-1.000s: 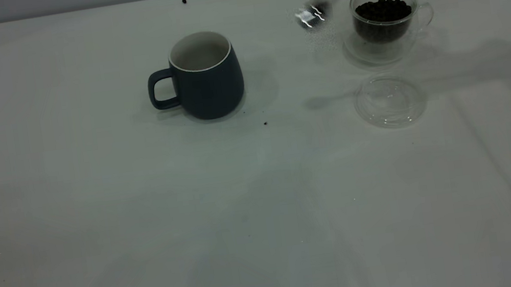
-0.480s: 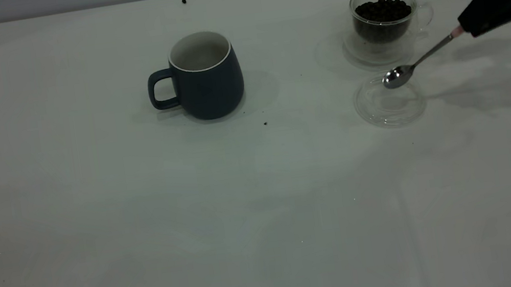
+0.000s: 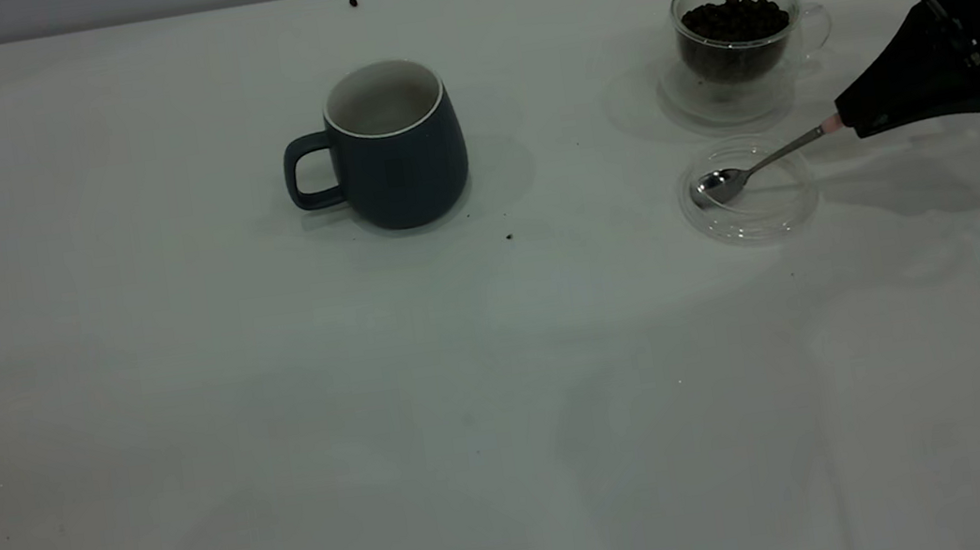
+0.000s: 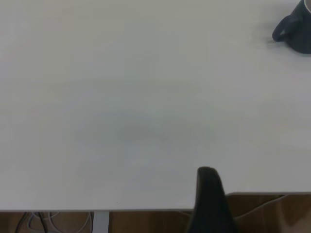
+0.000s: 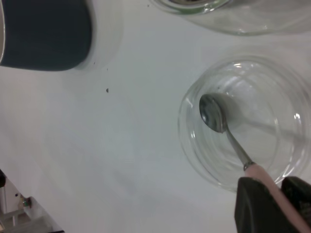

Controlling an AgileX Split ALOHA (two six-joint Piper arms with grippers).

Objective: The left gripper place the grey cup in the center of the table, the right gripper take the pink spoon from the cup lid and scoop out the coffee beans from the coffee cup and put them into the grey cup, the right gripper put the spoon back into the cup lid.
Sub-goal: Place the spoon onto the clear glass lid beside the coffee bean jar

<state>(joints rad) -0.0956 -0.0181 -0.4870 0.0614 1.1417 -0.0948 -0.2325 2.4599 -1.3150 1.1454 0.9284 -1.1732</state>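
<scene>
Pink spoon bowl down inside cup lid, handle slanting up, clamped in right gripper at table's right edge. Coffee cup with coffee beans just behind lid. Grey cup mid-table, upright. Left gripper: 1 finger visible, cannot tell spread.

Pink spoon tilted, steel bowl inside clear cup lid.

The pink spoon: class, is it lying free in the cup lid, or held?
Held. The right gripper is shut on the pink spoon handle; its bowl sits inside the cup lid.
</scene>
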